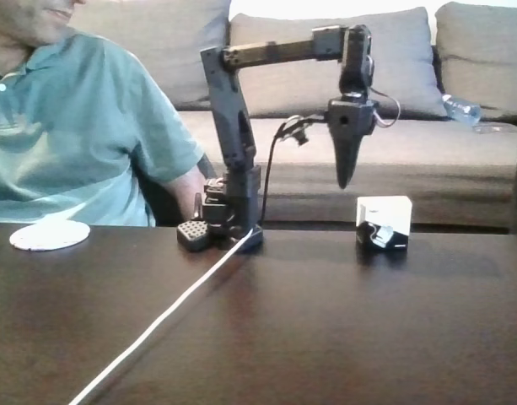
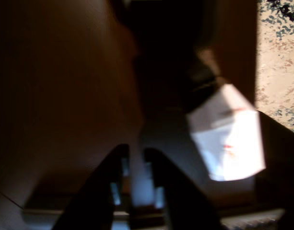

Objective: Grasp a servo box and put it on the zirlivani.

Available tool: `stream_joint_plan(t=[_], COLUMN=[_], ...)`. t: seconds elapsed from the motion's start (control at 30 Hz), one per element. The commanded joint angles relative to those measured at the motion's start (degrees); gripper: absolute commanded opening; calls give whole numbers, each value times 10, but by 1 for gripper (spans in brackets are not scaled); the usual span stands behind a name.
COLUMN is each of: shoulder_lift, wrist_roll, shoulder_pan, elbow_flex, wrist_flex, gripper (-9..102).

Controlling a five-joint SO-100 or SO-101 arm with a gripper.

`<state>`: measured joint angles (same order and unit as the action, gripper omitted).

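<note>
— Grey sofa (image 1: 410,51) across the back of the fixed view, dark wooden table (image 1: 342,329) across the front. Anything else that large?

— Seated behind the table's left end: a person (image 1: 64,126) in a teal polo shirt, forearm down near the arm's base. Lying on the sofa seat at far right, a clear plastic bottle (image 1: 460,108).

— And the arm's pose?

— Bolted at the table's far edge, slightly left of centre. Lower link rising nearly upright with a slight lean to the left, then an elbow, then a brownish upper link running level to the right. At its end, wrist bent straight down, gripper (image 1: 345,181) hanging vertical with the tip aimed at the table.

— Touching anything?

— No. Hovers in the air, above and a little to the left of the servo box (image 1: 384,222), tip just above the level of the box's white top.

— Fingers?

— Tapering to a single point in the fixed view. In the wrist view, two dark prongs (image 2: 137,158) rising from the bottom edge, nearly together, a thin slot between them and nothing in it. Box (image 2: 228,139) blurred and off to their right there.

— Where does the box stand?

— On the table near the far edge, right of centre, white top, black front.

— And the zirlivani?

— Zirlivani (image 1: 49,235) flat at the table's far left, well apart from the box, base between them.

— Smaller bits?

— White cord (image 1: 157,325) running diagonally from the base to the front edge; small black dotted block (image 1: 192,234) touching the base's left side.
</note>
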<state>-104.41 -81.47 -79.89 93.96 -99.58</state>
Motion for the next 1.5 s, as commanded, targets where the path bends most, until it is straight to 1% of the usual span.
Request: stream_joint_plan(t=[0.0, 0.07, 0.17, 0.4, 0.57, 0.67, 0.8, 1.0, 1.17, 1.33, 1.47], shoulder_lift=[-20, -19, 6, 202, 280, 281, 265, 196, 180, 181, 182], wrist_roll=[52, 77, 85, 102, 113, 123, 134, 115, 92, 89, 66], shoulder_pan=[-64, -81, -86, -85, -106, -133, -159, -186, -143, -105, -98], elbow_flex=[-58, -100, -152, -279, -330, -332, -327, -237, -179, -174, -176], wrist_flex=[-41, -41, -41, -41, -41, -42, -42, -42, -42, -40, -40], gripper=[6, 5, 4, 4, 5, 5, 8, 11, 22, 26, 29])
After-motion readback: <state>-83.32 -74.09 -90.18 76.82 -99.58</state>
